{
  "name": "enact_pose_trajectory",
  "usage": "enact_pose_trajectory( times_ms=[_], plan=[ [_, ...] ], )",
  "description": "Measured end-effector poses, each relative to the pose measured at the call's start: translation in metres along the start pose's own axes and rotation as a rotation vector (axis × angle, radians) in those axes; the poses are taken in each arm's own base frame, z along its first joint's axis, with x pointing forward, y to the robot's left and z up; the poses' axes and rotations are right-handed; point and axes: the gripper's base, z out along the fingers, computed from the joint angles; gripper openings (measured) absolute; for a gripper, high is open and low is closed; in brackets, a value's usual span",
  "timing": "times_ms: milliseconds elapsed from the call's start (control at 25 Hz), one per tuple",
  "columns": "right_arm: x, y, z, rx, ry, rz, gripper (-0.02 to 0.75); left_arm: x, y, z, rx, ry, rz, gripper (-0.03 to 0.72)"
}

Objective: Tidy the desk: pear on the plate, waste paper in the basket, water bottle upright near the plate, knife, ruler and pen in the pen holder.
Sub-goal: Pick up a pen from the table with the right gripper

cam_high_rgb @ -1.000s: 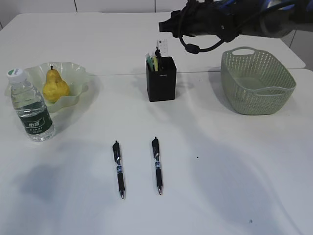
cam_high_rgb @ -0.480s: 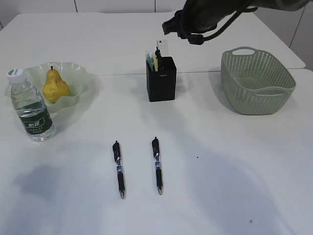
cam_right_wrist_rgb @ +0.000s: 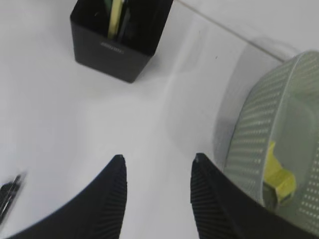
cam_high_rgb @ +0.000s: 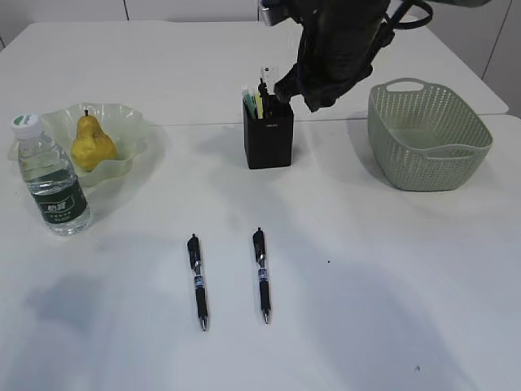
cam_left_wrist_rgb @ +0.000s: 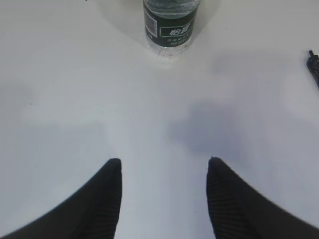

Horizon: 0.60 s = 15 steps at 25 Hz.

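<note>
The yellow pear (cam_high_rgb: 91, 142) lies on the pale green wavy plate (cam_high_rgb: 134, 122). Just in front of the plate the water bottle (cam_high_rgb: 50, 175) (cam_left_wrist_rgb: 169, 22) stands upright. The black pen holder (cam_high_rgb: 269, 134) (cam_right_wrist_rgb: 119, 35) holds the clear ruler (cam_high_rgb: 269, 79) and a few other items; I cannot pick out the knife among them. Two black pens (cam_high_rgb: 198, 281) (cam_high_rgb: 260, 275) lie on the table. The waste paper (cam_right_wrist_rgb: 279, 177) sits inside the green basket (cam_high_rgb: 427, 134) (cam_right_wrist_rgb: 259, 124). My right gripper (cam_right_wrist_rgb: 158, 156) hangs open and empty between holder and basket. My left gripper (cam_left_wrist_rgb: 163, 160) is open over bare table, short of the bottle.
The right arm (cam_high_rgb: 334, 49) hangs over the back of the table, in front of and to the right of the pen holder. A table seam runs behind the holder and basket. One pen's end (cam_left_wrist_rgb: 314, 64) shows at the right edge of the left wrist view.
The right arm has swung from high at the back down toward the table, its gripper now beside the pen holder. Nothing on the table has moved.
</note>
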Motion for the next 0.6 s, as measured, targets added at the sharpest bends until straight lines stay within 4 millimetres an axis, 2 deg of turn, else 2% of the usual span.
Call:
enact_pose_trajectory(
  times_ms=[160,320,600],
  plan=[
    [0.009,0.013,-0.009,-0.100,0.136,0.059,0.348,0.000,-0.001,0.000,0.010,0.001,-0.014,0.384],
    [0.015,0.023,-0.015,-0.211,0.240,0.189,0.349,0.000,-0.002,0.000,0.017,0.000,-0.024,0.384],
    [0.016,0.034,-0.016,-0.300,0.298,0.360,0.349,0.004,-0.001,0.000,0.016,0.046,-0.027,0.384]
  ],
)
